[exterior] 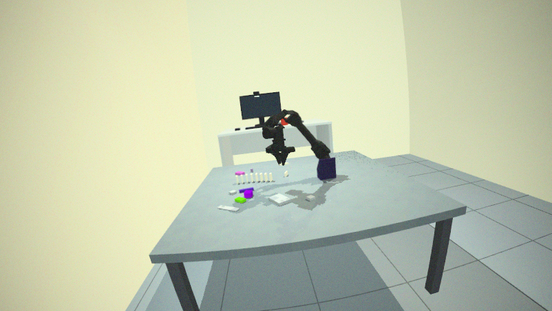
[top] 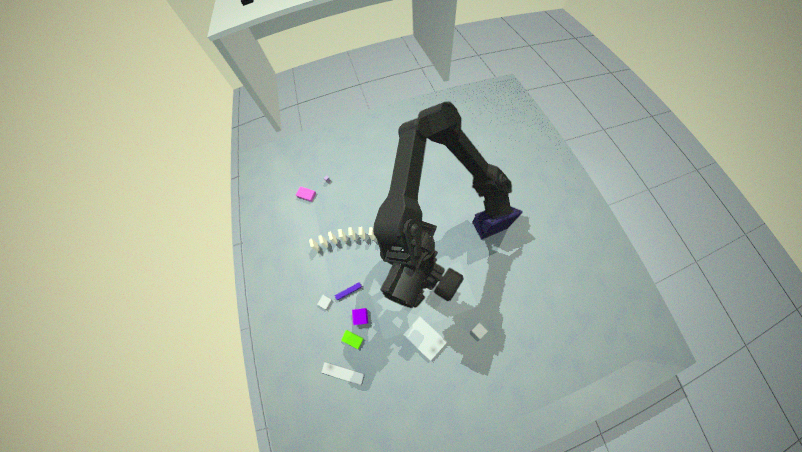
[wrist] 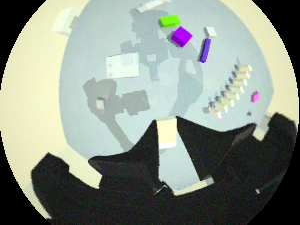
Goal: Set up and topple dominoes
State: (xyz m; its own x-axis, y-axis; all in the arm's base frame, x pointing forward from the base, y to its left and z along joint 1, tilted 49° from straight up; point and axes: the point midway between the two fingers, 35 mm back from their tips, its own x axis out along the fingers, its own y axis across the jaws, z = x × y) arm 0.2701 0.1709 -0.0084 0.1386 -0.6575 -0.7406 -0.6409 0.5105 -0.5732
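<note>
Between the hand's (wrist: 166, 144) fingers sits a domino (wrist: 166, 132).

The top view looks steeply down from above the table (top: 617, 314), near enough to resolve the row of dominoes (top: 342, 238). The exterior view faces the table (exterior: 347, 228) from the front, farther back, level with the arm (exterior: 305, 133). The wrist view looks downward past the gripper (wrist: 174, 161). All three share the row of dominoes (wrist: 231, 90).

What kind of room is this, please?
Probably a lab or test workroom: a robot arm on a grey table, a desk with a monitor behind, tiled floor.
</note>
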